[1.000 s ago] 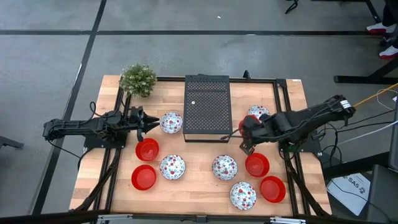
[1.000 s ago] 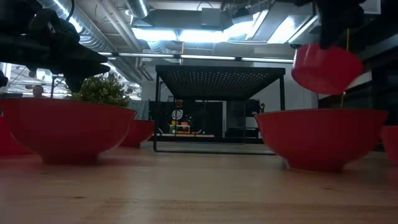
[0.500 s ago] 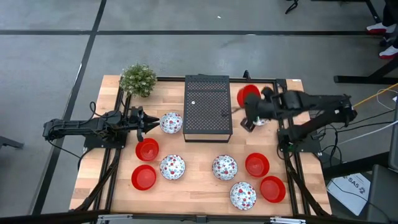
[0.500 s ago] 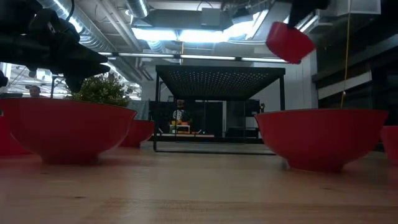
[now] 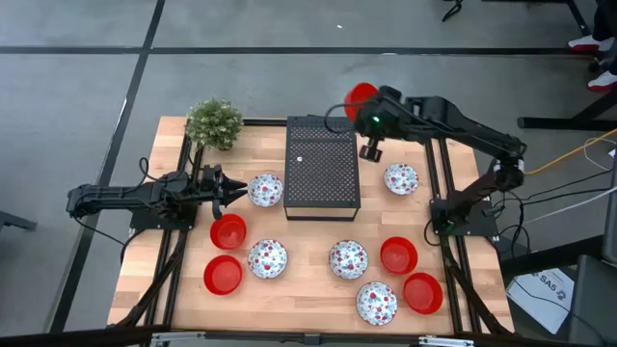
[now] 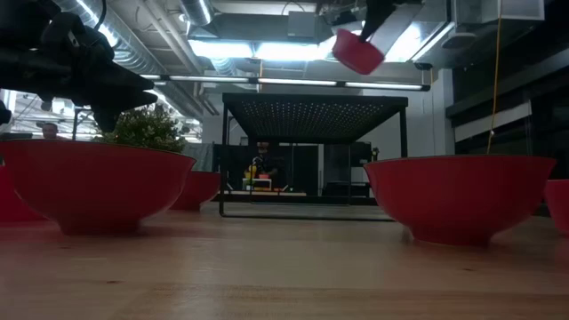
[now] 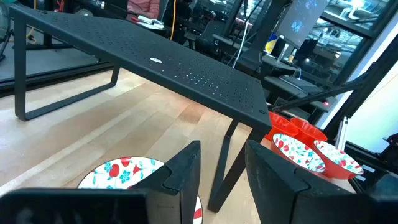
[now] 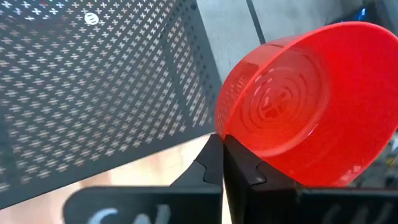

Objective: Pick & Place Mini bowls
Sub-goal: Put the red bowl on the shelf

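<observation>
My right gripper (image 5: pixel 367 106) is shut on a plain red mini bowl (image 5: pixel 362 93), high above the far right corner of the black perforated box (image 5: pixel 322 166); the low view shows that bowl (image 6: pixel 357 52) up in the air. My left gripper (image 5: pixel 237 190) hangs in the air at the left, open, its fingertips just short of a floral mini bowl (image 5: pixel 265 190) that sits on its base. Several more mini bowls stand on the table, red ones (image 5: pixel 228 231) and floral ones (image 5: pixel 348 258). My right gripper pinches the red bowl's rim (image 8: pixel 231 144), one finger (image 8: pixel 245 167) inside the bowl and the other outside its wall. The fingers slant downward. The bowl is lifted clear and tipped, its hollow turned toward the wrist camera.
A small green plant (image 5: pixel 214 122) stands at the far left corner. Another floral bowl (image 5: pixel 401 178) sits right of the box. Red bowls (image 5: pixel 398 255) and floral bowls (image 5: pixel 377 303) fill the near half of the wooden table (image 5: pixel 308 289).
My right gripper has risen and swung from beside the box's near right corner toward the far edge and leftward, to above the box's far right corner. It has rolled on the way. The red bowl has gone along, lifted higher and tipped.
</observation>
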Robot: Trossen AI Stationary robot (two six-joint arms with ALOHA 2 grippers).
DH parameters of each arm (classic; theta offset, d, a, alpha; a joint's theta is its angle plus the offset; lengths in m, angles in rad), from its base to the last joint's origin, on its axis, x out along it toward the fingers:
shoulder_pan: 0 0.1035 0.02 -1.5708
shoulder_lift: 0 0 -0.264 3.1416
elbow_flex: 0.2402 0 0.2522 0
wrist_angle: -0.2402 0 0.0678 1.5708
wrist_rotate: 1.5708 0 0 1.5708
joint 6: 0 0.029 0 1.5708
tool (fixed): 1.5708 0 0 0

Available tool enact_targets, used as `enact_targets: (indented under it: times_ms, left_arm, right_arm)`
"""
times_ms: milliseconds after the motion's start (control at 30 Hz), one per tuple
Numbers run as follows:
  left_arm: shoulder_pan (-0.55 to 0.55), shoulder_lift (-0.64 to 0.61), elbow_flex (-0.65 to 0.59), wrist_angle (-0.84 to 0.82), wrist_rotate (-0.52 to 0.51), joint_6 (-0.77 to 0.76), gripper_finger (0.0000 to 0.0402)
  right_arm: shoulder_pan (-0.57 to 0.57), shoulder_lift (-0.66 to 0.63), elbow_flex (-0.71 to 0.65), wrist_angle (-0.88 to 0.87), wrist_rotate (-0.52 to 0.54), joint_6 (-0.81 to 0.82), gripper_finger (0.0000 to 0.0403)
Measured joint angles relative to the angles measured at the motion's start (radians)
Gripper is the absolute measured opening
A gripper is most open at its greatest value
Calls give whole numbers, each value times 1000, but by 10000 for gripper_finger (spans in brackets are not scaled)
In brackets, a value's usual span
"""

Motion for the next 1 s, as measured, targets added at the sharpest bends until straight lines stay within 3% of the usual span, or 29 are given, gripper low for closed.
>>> enact_targets:
  times_ms: [233,433,833,1000]
  left_arm:
    - [0,0,0,0,0,0,121]
    - [0,0,0,0,0,0,119]
    - [0,0,0,0,0,0,119]
    - [0,0,0,0,0,0,120]
  right_arm:
    - [-40,149,112,16,-40,-230,0]
    - [-40,235,116,49,-77,-375,5]
    - [-52,328,115,60,-261,-427,6]
    - [-86,362,114,55,-289,-428,7]
